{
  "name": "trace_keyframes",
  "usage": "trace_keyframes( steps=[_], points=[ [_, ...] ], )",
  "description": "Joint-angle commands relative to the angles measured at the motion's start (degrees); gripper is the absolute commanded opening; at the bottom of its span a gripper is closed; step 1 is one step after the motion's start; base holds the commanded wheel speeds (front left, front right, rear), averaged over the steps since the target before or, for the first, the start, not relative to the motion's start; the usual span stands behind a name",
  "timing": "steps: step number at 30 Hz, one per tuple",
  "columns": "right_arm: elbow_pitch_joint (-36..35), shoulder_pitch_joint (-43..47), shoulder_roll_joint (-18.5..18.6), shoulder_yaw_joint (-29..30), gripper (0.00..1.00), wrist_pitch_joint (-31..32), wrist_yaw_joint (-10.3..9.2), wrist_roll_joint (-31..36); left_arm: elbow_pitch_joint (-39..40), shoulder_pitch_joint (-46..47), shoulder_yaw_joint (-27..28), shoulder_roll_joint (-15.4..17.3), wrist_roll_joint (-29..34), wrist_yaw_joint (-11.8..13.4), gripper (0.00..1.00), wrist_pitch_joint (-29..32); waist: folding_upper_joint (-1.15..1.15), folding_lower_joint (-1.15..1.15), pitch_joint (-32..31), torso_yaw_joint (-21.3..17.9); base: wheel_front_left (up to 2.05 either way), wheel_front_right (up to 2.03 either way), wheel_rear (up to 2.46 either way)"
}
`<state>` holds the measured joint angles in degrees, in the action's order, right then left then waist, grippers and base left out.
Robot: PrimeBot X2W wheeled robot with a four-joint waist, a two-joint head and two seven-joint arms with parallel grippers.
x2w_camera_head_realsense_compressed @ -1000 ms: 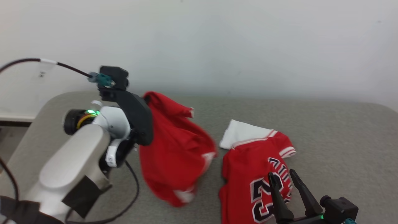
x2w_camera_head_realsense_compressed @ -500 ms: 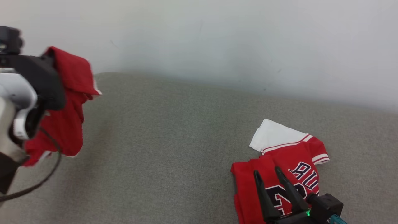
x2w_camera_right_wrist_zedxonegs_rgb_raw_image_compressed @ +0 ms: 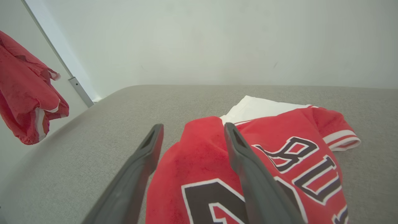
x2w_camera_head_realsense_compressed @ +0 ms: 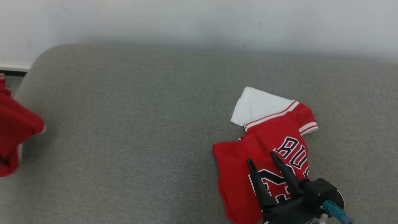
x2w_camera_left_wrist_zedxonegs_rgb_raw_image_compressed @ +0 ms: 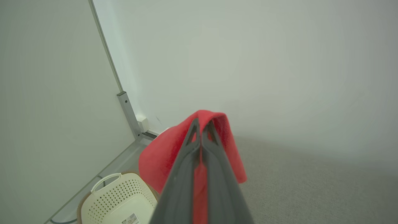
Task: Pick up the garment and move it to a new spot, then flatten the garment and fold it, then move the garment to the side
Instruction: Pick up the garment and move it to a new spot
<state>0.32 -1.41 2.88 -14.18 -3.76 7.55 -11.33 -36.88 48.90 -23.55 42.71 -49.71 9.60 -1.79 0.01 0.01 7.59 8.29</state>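
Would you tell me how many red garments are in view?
2: a red garment hanging from the left tool, and a lettered red jersey lying on the grey cushion.

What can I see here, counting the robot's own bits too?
red garment: one, red with white trim, hanging from the left hand at the grey surface's left end.
jersey: one, red with a white panel and dark lettering, lying on the grey surface, right side.
grey surface: one, grey fabric, in front of the wall.
wall: one, white, behind.
basket: one, cream, perforated, on the floor below the hanging garment.
left hand: one, dark, shut on the red garment.
right hand: one, dark, open, over the jersey.
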Motion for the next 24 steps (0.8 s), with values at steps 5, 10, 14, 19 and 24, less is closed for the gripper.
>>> trace_keyframes(
  steps=[5,10,14,19,24],
  points=[
    [-2.51,-0.78,0.34,-0.58,1.00,2.28,-0.12,1.58,-4.78,-3.21,0.02,-4.84,-0.75,1.09,1.00,-5.24,-0.01,-0.01,7.22,-4.89,0.00,0.00,0.00],
    [-3.36,-0.70,0.52,-0.84,1.00,3.23,-0.12,1.66,-9.17,-4.25,-1.15,-8.17,-0.27,0.43,1.00,-7.99,-0.01,-0.01,6.29,-4.97,0.00,0.00,0.00],
    [-2.76,0.21,0.46,-1.02,1.00,3.27,-0.12,1.05,-12.25,-4.44,-2.44,-9.95,0.09,-0.96,1.00,-8.25,-0.01,-0.01,3.80,-4.90,0.00,0.00,0.00],
    [-1.63,0.85,0.29,-1.38,1.00,2.28,-0.12,-0.13,-15.38,-5.29,-3.70,-11.48,0.10,-0.81,1.00,-6.48,-0.01,-0.01,-0.63,-5.33,0.00,0.00,0.00],
    [0.27,2.64,0.11,0.11,1.00,0.71,-0.12,-1.49,-13.56,-6.35,-7.05,-13.69,2.81,-2.31,1.00,-8.27,-0.01,-0.01,-7.06,-5.33,0.00,0.00,0.00]
  ],
)
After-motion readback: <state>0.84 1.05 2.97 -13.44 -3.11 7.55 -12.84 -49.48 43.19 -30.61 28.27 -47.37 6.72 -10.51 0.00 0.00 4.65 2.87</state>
